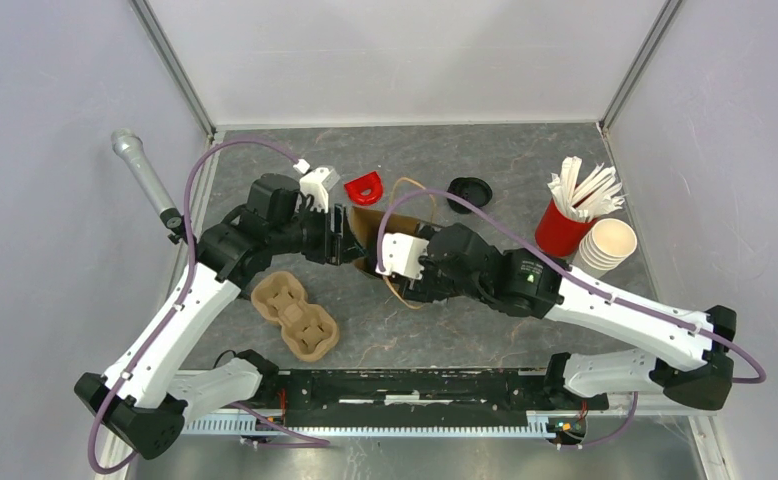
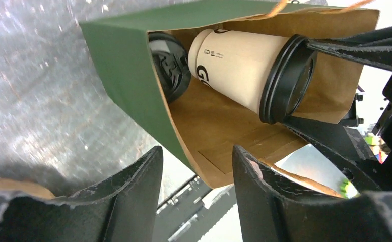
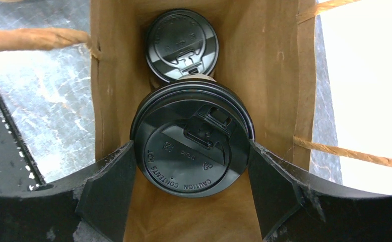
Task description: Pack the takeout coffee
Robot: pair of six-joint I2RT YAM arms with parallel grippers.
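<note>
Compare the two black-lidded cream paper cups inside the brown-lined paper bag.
The nearer black-lidded cream cup sits between the right gripper's fingers; the farther black-lidded cup lies deeper in the brown-lined paper bag, ungripped. The nearer cup's printed side shows in the left wrist view; the farther shows only its lid. Both carry round black lids.

the left arm (image 1: 180,315) and right arm (image 1: 625,310) stretch forward and angle inward, wrists close together. the left gripper (image 2: 196,161) stands with jaws apart, nothing between them; the right gripper (image 3: 190,148) grips a takeout coffee (image 3: 194,176) by its lid.
</note>
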